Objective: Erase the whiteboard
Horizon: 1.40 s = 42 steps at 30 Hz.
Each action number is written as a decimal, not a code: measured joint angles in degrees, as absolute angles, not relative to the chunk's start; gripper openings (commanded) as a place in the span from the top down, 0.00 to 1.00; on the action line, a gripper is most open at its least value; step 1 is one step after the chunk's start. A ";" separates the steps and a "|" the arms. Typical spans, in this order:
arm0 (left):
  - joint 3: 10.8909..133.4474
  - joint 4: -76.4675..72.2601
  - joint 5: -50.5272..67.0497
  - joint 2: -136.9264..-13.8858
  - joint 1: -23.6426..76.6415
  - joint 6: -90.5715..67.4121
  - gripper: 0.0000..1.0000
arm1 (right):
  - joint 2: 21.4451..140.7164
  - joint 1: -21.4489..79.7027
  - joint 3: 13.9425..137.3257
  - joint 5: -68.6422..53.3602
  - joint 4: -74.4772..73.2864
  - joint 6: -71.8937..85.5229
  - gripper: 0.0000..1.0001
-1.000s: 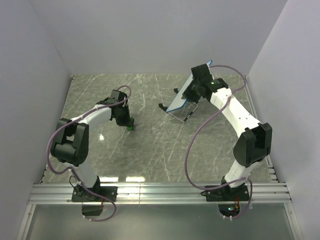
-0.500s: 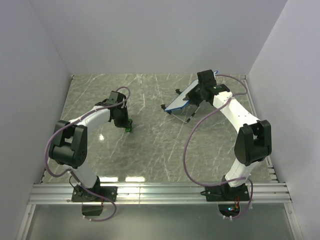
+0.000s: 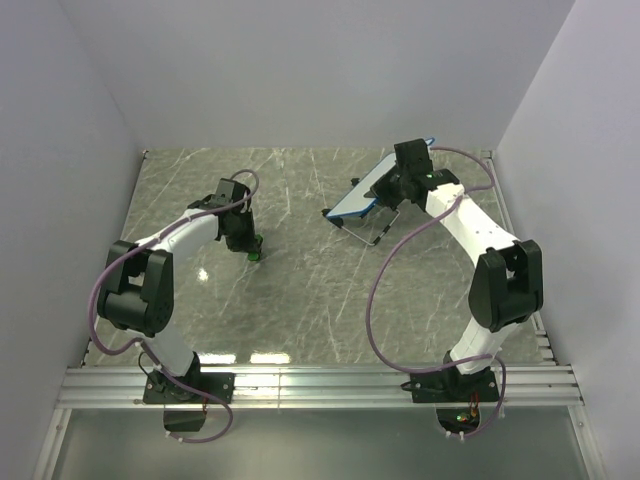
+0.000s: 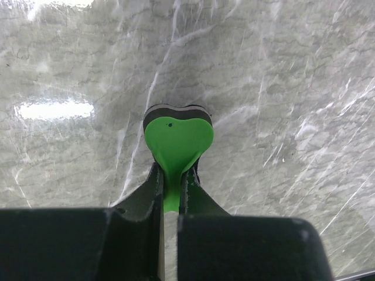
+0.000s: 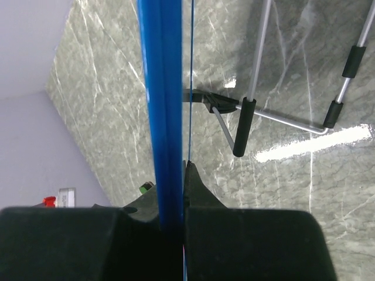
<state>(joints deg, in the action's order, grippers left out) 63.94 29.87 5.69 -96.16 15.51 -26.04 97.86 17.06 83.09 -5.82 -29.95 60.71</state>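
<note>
The whiteboard, white with a blue frame, is held tilted above the table at the back right. My right gripper is shut on its edge. In the right wrist view the blue frame runs edge-on up from between the fingers, with its wire stand and black feet hanging behind. My left gripper is shut on the green handle of the eraser, which stands with its black pad on the table. The eraser shows as a small green spot left of centre.
The marbled grey table is walled by white panels at the left, back and right. An aluminium rail runs along the near edge by the arm bases. A purple cable loops from the right arm.
My right gripper has lowered the whiteboard slightly and turned it a little. My left gripper with the eraser has shifted slightly left and back.
</note>
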 measured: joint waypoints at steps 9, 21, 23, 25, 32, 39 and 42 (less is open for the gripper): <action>64.12 30.33 5.72 -96.29 15.51 -26.04 1.00 | 100.53 16.95 76.31 -11.84 -23.29 62.65 1.00; 64.42 30.68 5.69 -96.29 15.51 -26.28 1.00 | 100.95 12.84 74.19 -21.10 -20.62 56.03 1.00; 64.42 30.61 5.72 -96.29 15.51 -26.68 1.00 | 102.39 11.18 74.72 -25.39 -21.37 52.18 1.00; 64.40 30.46 5.82 -96.29 15.51 -27.11 1.00 | 103.22 9.96 74.74 -28.29 -20.86 49.30 0.87; 64.40 29.15 7.14 -96.44 15.49 -29.43 1.00 | 101.06 9.52 71.44 -27.99 -26.41 41.95 0.36; 64.40 27.83 8.69 -98.00 15.51 -31.31 1.00 | 100.12 9.43 76.40 -23.29 -36.71 36.05 0.15; 64.40 27.49 8.91 -98.21 15.57 -31.83 1.00 | 99.07 9.04 80.86 -22.00 -40.80 34.61 0.06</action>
<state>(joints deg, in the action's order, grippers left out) 64.40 27.49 8.91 -98.21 15.57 -31.83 99.07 9.04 80.86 -22.00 -40.80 34.61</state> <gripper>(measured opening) 0.083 0.925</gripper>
